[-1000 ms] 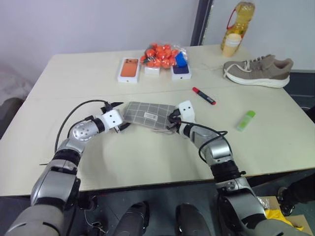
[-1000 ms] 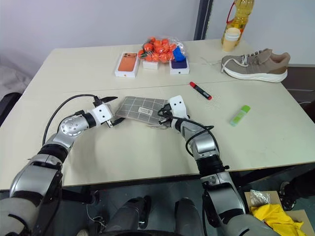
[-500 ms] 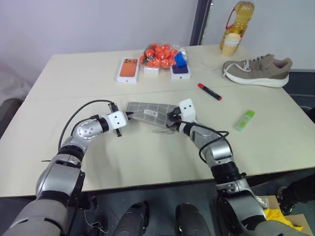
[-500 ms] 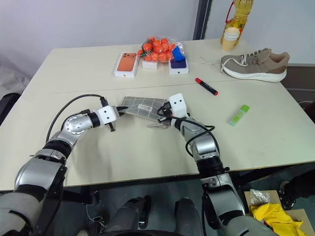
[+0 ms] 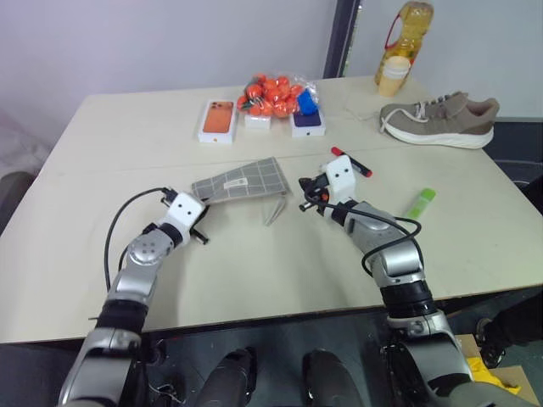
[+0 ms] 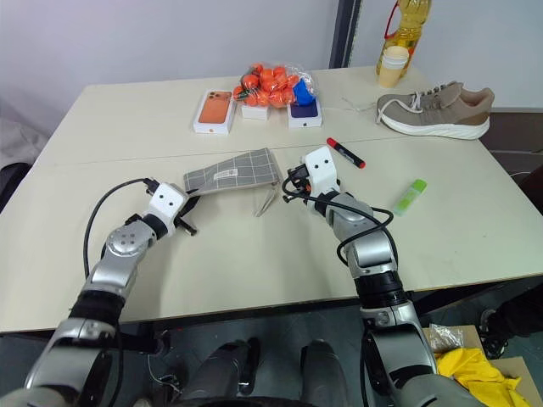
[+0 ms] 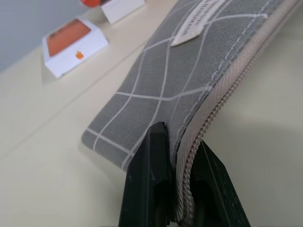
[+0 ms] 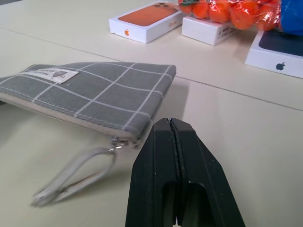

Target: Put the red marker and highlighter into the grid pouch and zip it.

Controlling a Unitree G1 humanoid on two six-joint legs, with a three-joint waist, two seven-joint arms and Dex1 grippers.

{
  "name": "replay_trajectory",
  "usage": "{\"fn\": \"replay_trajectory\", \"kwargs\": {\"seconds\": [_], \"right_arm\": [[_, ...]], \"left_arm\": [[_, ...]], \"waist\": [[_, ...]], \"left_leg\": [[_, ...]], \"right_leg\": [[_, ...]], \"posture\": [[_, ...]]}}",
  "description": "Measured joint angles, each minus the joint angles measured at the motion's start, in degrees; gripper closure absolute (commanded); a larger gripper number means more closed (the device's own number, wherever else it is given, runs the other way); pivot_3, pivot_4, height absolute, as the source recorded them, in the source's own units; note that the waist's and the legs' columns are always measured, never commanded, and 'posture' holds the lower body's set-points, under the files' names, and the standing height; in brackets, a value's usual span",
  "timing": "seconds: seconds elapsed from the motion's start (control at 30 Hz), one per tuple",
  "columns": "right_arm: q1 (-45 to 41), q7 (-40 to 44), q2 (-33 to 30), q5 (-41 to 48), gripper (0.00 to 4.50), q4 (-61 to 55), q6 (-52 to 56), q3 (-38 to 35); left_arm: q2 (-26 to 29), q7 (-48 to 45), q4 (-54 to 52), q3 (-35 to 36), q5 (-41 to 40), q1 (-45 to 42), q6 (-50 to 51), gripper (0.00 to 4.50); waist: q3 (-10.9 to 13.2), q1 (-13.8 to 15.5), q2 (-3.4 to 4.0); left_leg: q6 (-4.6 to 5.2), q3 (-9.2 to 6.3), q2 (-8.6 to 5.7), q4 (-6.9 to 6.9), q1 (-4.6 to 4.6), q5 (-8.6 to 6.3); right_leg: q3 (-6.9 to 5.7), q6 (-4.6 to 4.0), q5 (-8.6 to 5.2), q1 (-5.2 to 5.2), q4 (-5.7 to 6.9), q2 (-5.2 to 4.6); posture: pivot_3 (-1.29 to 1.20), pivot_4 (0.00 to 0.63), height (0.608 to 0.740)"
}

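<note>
The worktop point(image 5: 254, 271) carries the pouch point(image 5: 242, 180), its near corner pinched in my left tool point(image 7: 177, 189). My right tool point(image 8: 176, 179) is closed on nothing, beside the zip's loop. The marker point(image 5: 351, 162) and highlighter point(image 5: 421, 203) lie apart, right. The zip looks shut, I think; a one-corner pinch could slip when I tug it.

The grey grid pouch point(image 6: 233, 171) lies near the table's middle; the red marker point(image 6: 346, 153) and green highlighter point(image 6: 409, 197) lie apart to its right.
</note>
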Motion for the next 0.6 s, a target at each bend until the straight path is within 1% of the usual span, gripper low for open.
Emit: {"fn": "replay_trajectory", "kwargs": {"seconds": [0.03,0.1,0.23,0.37,0.47,0.6], "right_arm": [[0.1,0.3,-0.1,-0.1,4.5,-0.2,0.0,0.3],[0.2,0.6,0.0,-0.2,4.5,-0.3,0.0,0.9],[0.7,1.1,0.1,-0.4,4.5,-0.6,0.1,2.4],[1.6,1.7,-0.3,-1.2,4.5,-0.6,-0.1,3.5],[3.0,3.2,-3.0,-2.9,4.5,-1.5,-3.2,5.0],[4.2,7.1,-7.9,-4.1,4.5,-6.0,-6.4,6.1]], "left_arm": [[-0.2,0.5,-4.8,-0.3,0.6,2.1,3.5,4.48],[-0.8,0.9,-9.9,-0.8,1.2,4.1,7.9,4.48],[-0.2,0.7,-17.1,-2.8,2.8,6.6,13.3,4.48],[-0.2,0.3,-21.6,-3.3,3.1,8.7,17.4,4.48],[-0.3,0.2,-24.7,-4.3,3.2,9.8,20.1,4.48],[-0.3,0.1,-26.1,-4.9,3.1,10.2,22.3,4.48]], "waist": [[0.0,-0.1,0.01],[0.0,-0.1,0.01],[0.0,-0.1,0.0],[0.0,0.2,0.01],[0.0,0.8,0.03],[0.0,1.1,0.02]], "left_leg": [[0.0,0.01,0.0,-0.01,0.0,0.0],[0.0,-0.01,0.01,-0.01,0.0,0.0],[-0.01,0.01,0.0,0.0,0.0,0.0],[-0.01,0.01,0.0,-0.01,0.0,0.0],[-0.01,0.03,0.0,-0.01,0.0,-0.01],[-0.01,0.03,0.0,0.0,0.0,-0.01]], "right_leg": [[0.01,0.0,0.0,0.0,0.0,0.0],[0.0,-0.01,0.0,0.0,0.0,0.02],[0.0,-0.01,-0.01,0.02,-0.02,0.0],[0.01,-0.02,-0.01,0.01,-0.04,0.0],[0.0,-0.01,-0.01,0.03,-0.08,0.0],[-0.01,-0.01,-0.01,0.06,-0.12,-0.02]], "posture": [[0.0,0.15,0.74],[0.0,0.15,0.74],[0.0,0.15,0.74],[0.0,0.15,0.74],[0.0,0.15,0.74],[0.0,0.15,0.74]]}}
